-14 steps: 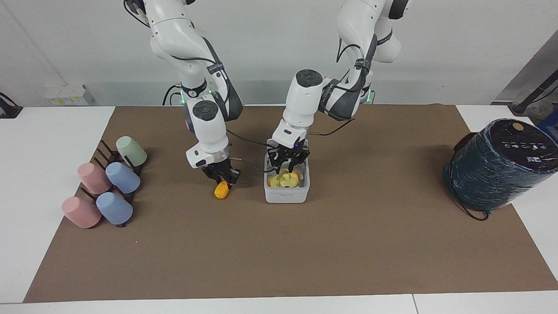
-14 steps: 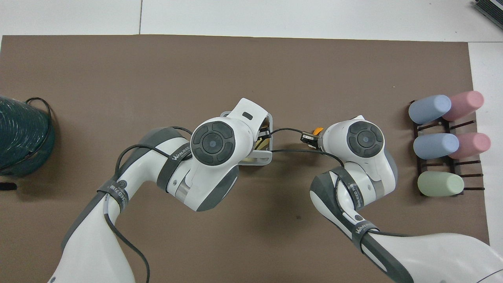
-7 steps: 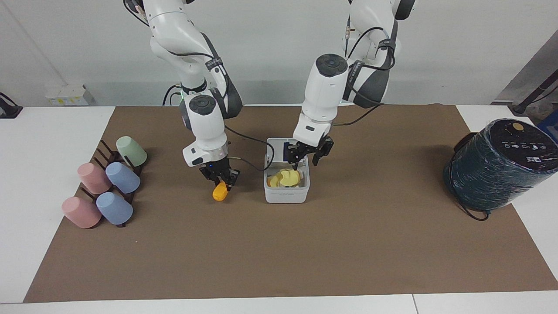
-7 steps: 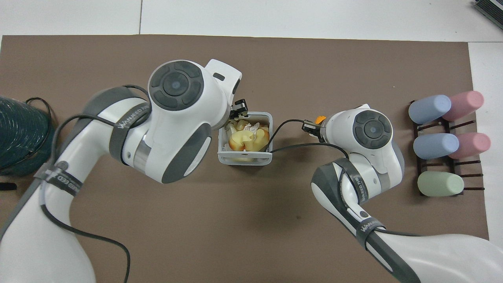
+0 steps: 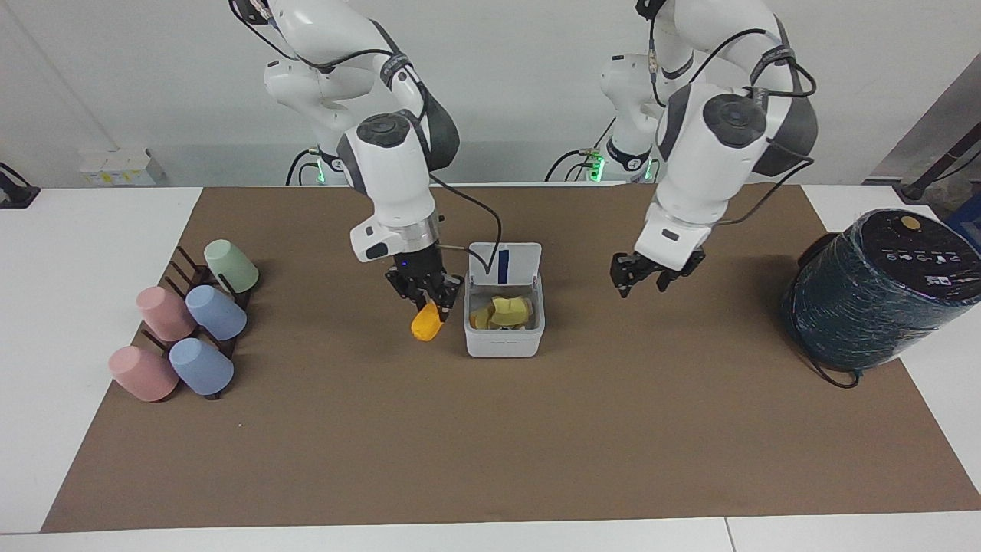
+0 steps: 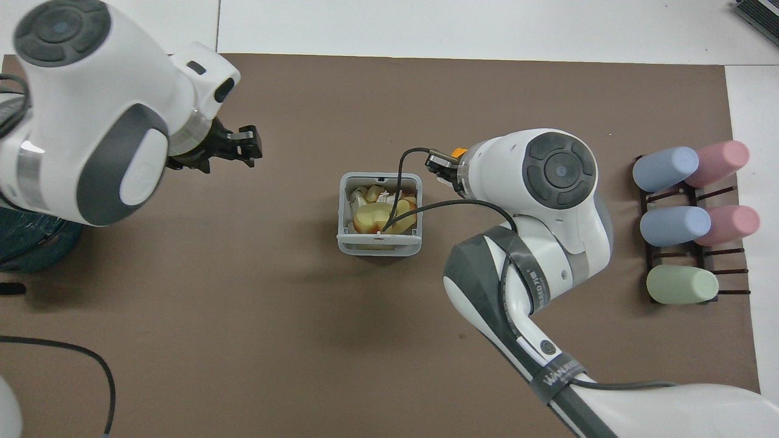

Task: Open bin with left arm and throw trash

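The white bin point(image 5: 504, 345) stands in the middle of the brown mat with its lid point(image 5: 506, 262) flipped up, blue strip showing. Yellow trash pieces point(image 5: 510, 310) lie inside; they also show in the overhead view point(image 6: 372, 216), within the bin's rim point(image 6: 344, 210). My right gripper point(image 5: 426, 307) is shut on the orange chunk point(image 5: 425, 323) and holds it in the air just beside the bin, toward the right arm's end. In the overhead view only a bit of the chunk point(image 6: 457, 152) shows. My left gripper point(image 5: 644, 282) is open and empty, raised over bare mat point(image 6: 246, 143), apart from the bin.
A dark green wrapped cylinder point(image 5: 874, 291) lies at the left arm's end of the table. A rack of pastel cups point(image 5: 188, 330) sits at the right arm's end. A black cable point(image 6: 401, 182) from my right wrist hangs over the bin.
My left gripper let go of the lid, rose and swung away toward its own end; the lid stays up. My right gripper lifted the orange chunk and moved it close to the bin.
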You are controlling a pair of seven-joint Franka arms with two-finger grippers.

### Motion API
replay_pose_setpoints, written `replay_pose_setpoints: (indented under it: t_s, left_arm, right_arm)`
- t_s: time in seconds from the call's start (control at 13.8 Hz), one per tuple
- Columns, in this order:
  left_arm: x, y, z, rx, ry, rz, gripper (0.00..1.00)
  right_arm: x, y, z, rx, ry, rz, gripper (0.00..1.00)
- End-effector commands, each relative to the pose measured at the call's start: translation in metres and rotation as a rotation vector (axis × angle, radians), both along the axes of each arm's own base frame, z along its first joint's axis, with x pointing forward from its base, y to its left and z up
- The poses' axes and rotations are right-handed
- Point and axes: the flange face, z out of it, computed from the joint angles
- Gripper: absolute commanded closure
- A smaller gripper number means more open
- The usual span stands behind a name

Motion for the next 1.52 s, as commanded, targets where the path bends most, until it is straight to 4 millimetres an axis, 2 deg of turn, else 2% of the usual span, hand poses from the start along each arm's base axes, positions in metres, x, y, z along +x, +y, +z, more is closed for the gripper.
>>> replay_pose_setpoints:
  t_s: [0.0, 0.07, 0.14, 0.22, 0.29, 0.36, 0.51, 0.65, 1.01, 1.16, 1.3, 1.45]
  left_arm:
    - [0.000, 0.061, 0.020, 0.001, 0.009, -0.049, 0.16]
    - [-0.002, 0.077, 0.027, 0.001, 0.004, -0.065, 0.04]
    - [-0.004, 0.091, 0.035, 0.002, -0.006, -0.067, 0.00]
    - [-0.006, 0.100, 0.046, 0.002, -0.024, -0.063, 0.00]
    - [-0.009, 0.101, 0.053, 0.002, -0.037, -0.062, 0.00]
    - [-0.013, 0.102, 0.061, 0.002, -0.047, -0.059, 0.00]
    - [-0.018, 0.100, 0.073, 0.005, -0.072, -0.060, 0.00]
    - [-0.022, 0.099, 0.083, 0.006, -0.089, -0.064, 0.00]
    - [-0.029, 0.094, 0.080, 0.008, -0.077, -0.069, 0.00]
    - [-0.031, 0.094, 0.079, 0.010, -0.074, -0.069, 0.00]
    - [-0.032, 0.094, 0.076, 0.010, -0.067, -0.069, 0.00]
    - [-0.034, 0.096, 0.076, 0.011, -0.065, -0.064, 0.00]
  right_arm:
    - [-0.002, 0.041, -0.001, 0.055, 0.028, -0.070, 1.00]
    - [-0.011, 0.059, -0.004, 0.057, 0.031, -0.080, 1.00]
    - [-0.017, 0.070, -0.010, 0.054, 0.040, -0.077, 1.00]
    - [-0.021, 0.074, -0.017, 0.047, 0.051, -0.070, 0.91]
    - [-0.026, 0.079, -0.020, 0.039, 0.060, -0.061, 0.49]
    - [-0.031, 0.084, -0.022, 0.024, 0.076, -0.052, 0.00]
    - [-0.037, 0.086, -0.022, -0.027, 0.088, -0.032, 0.00]
    - [-0.031, 0.078, -0.016, -0.034, 0.074, -0.036, 0.00]
    - [-0.001, 0.002, 0.022, -0.070, 0.004, 0.037, 0.00]
    - [-0.003, -0.022, 0.036, -0.090, -0.015, 0.054, 0.00]
    - [-0.010, -0.058, 0.052, -0.137, -0.011, 0.095, 0.00]
    - [-0.021, -0.088, 0.077, -0.192, 0.005, 0.166, 0.00]
